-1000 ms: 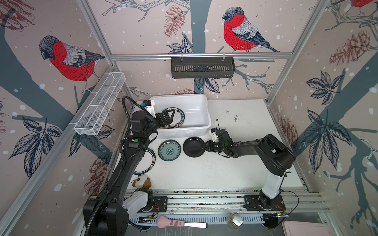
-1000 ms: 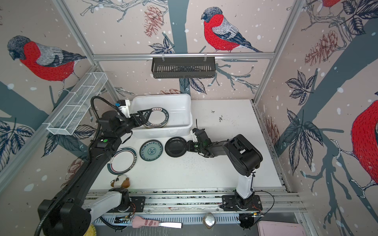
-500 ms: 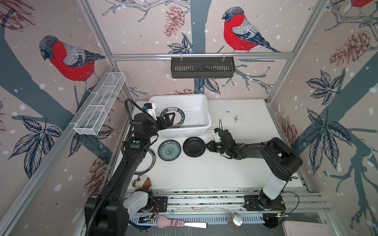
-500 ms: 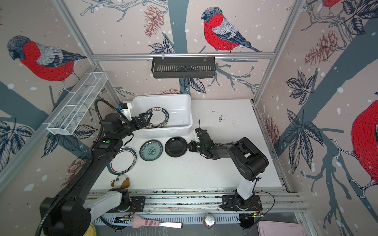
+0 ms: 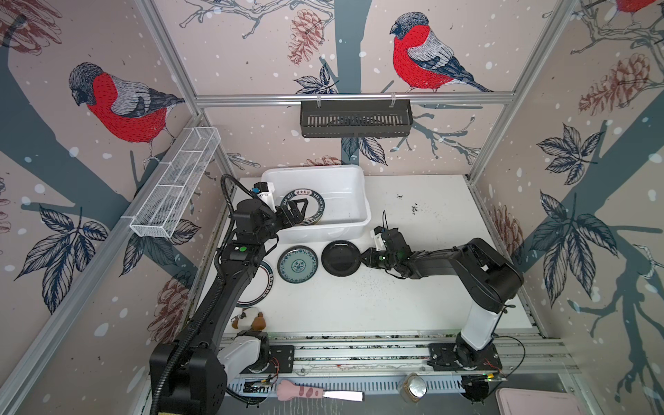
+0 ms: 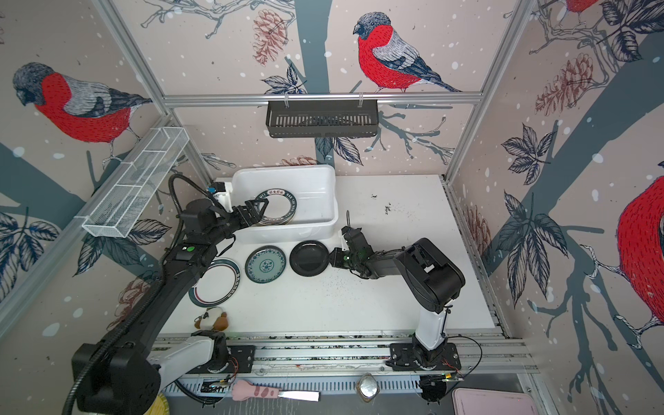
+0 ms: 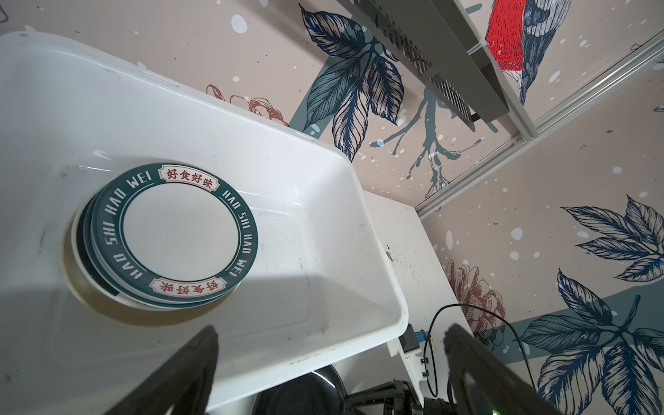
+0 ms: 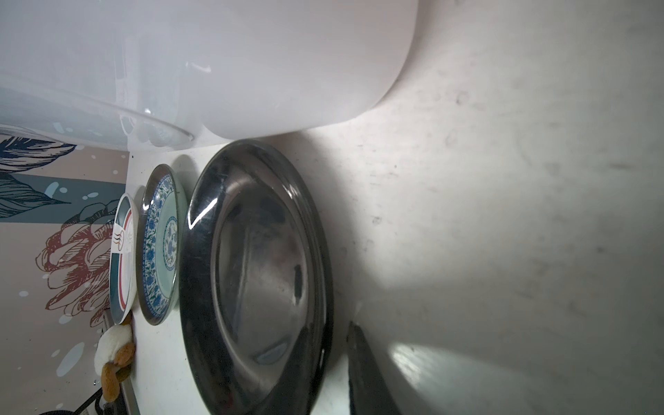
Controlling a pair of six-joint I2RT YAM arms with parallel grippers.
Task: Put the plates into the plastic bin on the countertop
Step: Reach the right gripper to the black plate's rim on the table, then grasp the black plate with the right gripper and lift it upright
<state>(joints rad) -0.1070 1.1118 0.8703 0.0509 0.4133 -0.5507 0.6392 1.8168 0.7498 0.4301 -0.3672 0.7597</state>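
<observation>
Plastic bin (image 5: 323,234) just behind black plate (image 5: 340,258); teal plate (image 5: 297,264) close beside it

We are looking at a white, speckled countertop (image 5: 413,298); a bin (image 5: 323,235) is standing on it at the back left; just in front, a black plate (image 5: 340,258), a teal plate (image 5: 298,264) and a rimmed plate (image 6: 215,284) are lying in a row; a plush toy (image 5: 249,319) is lying nearer the front edge.

right end effector (image 5: 363,258) | slipped slightly away from black plate (image 5: 339,259), then returned to its rim
</observation>
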